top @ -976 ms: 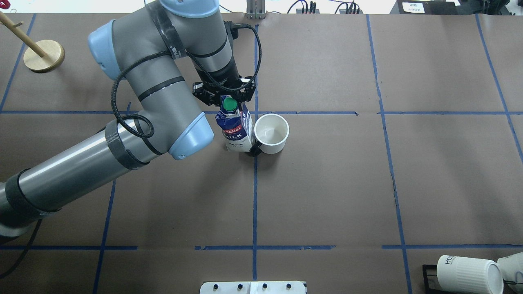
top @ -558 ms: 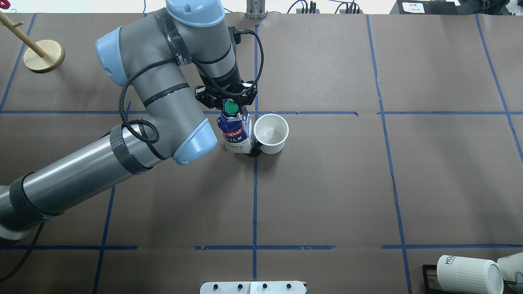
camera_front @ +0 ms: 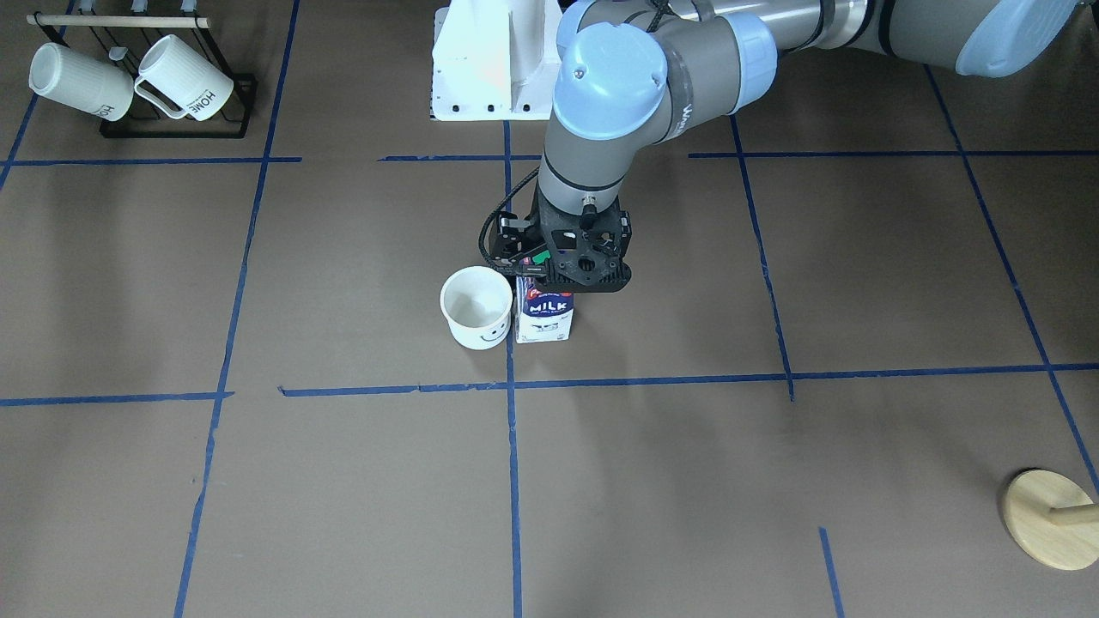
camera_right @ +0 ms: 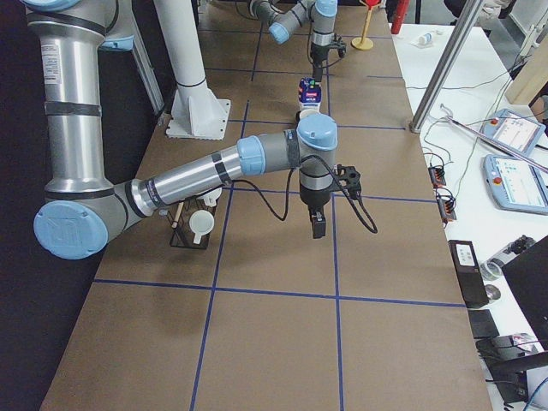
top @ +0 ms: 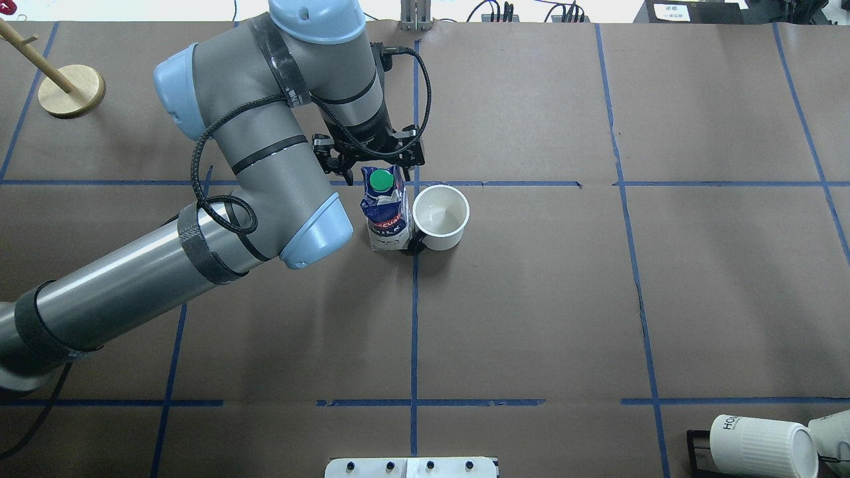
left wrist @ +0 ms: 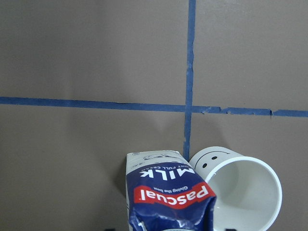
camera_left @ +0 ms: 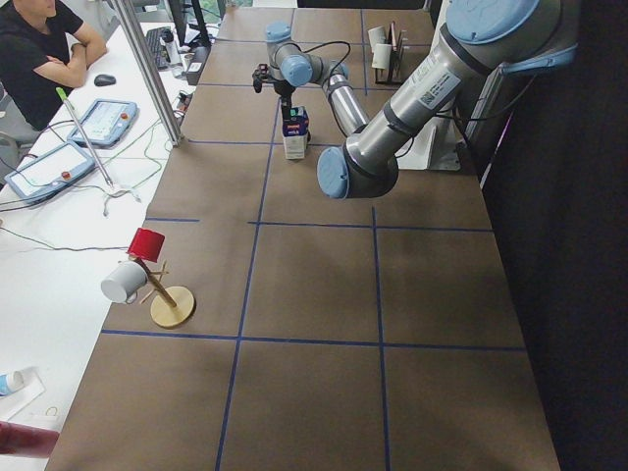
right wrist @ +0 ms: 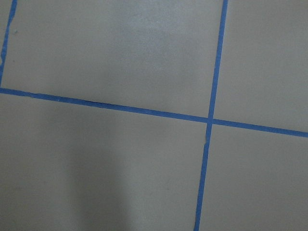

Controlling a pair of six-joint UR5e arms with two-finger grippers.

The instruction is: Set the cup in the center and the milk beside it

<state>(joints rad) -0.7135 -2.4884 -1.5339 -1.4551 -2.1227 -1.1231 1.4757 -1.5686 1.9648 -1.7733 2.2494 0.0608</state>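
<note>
The milk (top: 385, 211), a blue and white carton with a green cap, stands upright just left of the blue tape crossing (top: 415, 184) at the center. The cup (top: 440, 217), white with a black handle, stands touching its right side. The smiley face shows in the front view (camera_front: 482, 335). My left gripper (top: 370, 162) is open and hovers above and just behind the carton's top, holding nothing. The left wrist view looks down on the milk (left wrist: 168, 197) and the cup (left wrist: 238, 190). My right gripper (camera_right: 318, 224) shows only in the exterior right view; it is holding nothing, but I cannot tell whether it is open.
A black rack with ribbed white HOME mugs (camera_front: 129, 77) stands at the table's near right corner (top: 764, 445). A wooden mug stand (top: 71, 89) sits at the far left. The white robot base (camera_front: 489, 60) is at the near edge.
My left gripper has opened. The milk, earlier pinched and leaning, now stands straight and free. The cup has not moved.
</note>
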